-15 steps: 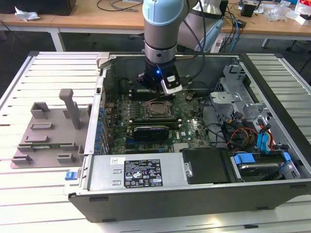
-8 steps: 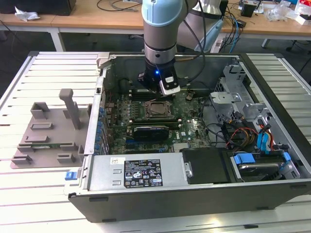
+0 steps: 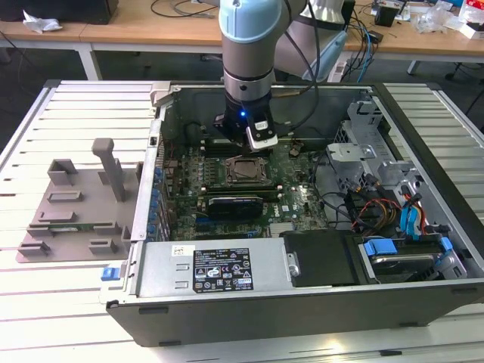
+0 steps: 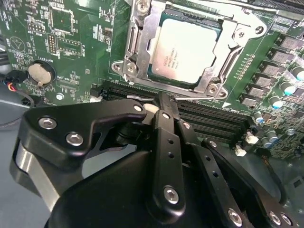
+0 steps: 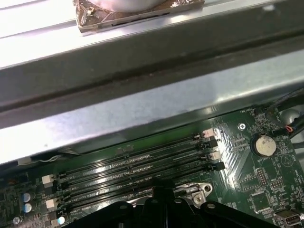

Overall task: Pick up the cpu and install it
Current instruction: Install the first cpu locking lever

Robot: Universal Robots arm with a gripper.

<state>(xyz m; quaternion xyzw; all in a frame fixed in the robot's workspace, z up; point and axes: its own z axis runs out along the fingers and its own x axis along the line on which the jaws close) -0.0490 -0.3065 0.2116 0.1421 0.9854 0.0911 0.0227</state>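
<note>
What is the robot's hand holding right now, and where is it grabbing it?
Nothing, it seems. The hand is pinched shut, empty; the small silvery square cpu lies in the metal-framed socket beyond it.

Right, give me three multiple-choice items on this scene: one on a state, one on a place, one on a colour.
1. The computer case is:
A. open, its insides showing
B. closed by a panel
C. standing on end

2. The cpu lies:
A. outside the case
B. on the floor
C. in the socket on the motherboard

3. The motherboard is:
A. red
B. green
C. white

Answers:
1 A: the exterior view looks straight down onto the boards and cables inside.
2 C: in the second wrist view its silvery top sits inside the metal socket frame.
3 B: the board is green in both wrist views.
</note>
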